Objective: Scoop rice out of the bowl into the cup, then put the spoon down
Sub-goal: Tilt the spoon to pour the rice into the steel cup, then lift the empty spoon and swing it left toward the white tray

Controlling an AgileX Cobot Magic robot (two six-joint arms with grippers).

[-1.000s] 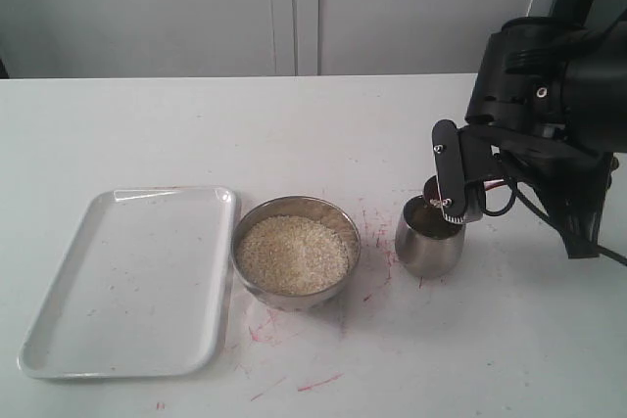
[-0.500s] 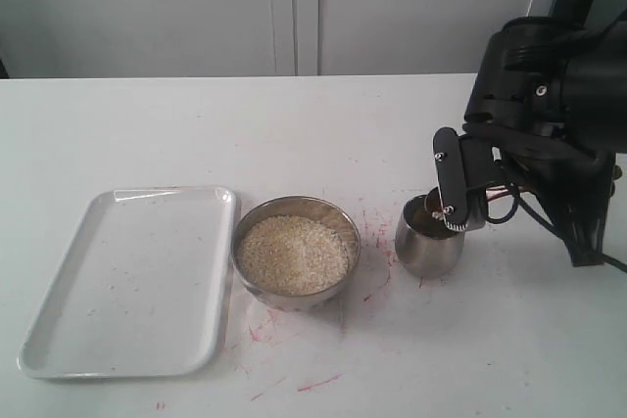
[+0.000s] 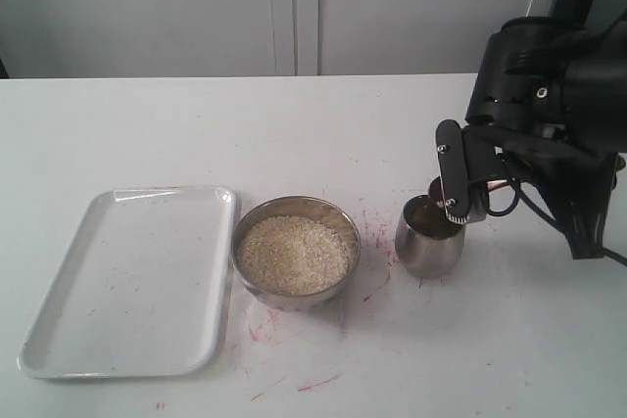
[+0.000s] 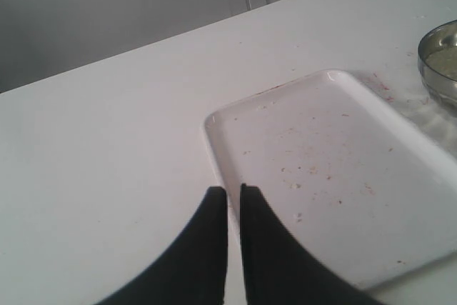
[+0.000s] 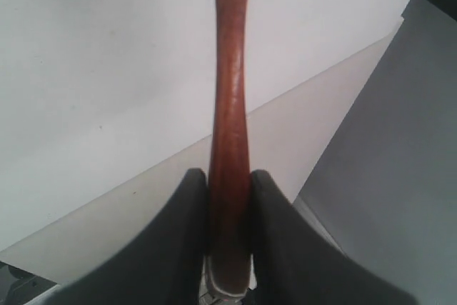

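Table: spoon inside right end effector

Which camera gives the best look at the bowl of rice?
The exterior view: the whole bowl and its rice show. The left wrist view catches only its edge; the right wrist view misses it.

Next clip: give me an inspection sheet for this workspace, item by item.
Surface: white table, red scuff marks.
Job's things: round brushed-steel bowl holding beige rice; shiny steel cup to its right; reddish-brown wooden spoon held at the cup's mouth.
Clutter: white rectangular tray, a few specks.
End effectors: left end effector slightly open, holding nothing; right end effector shut on the spoon handle.
Cables: black cable looping off the right wrist.
Surroundings: pale cabinet doors.
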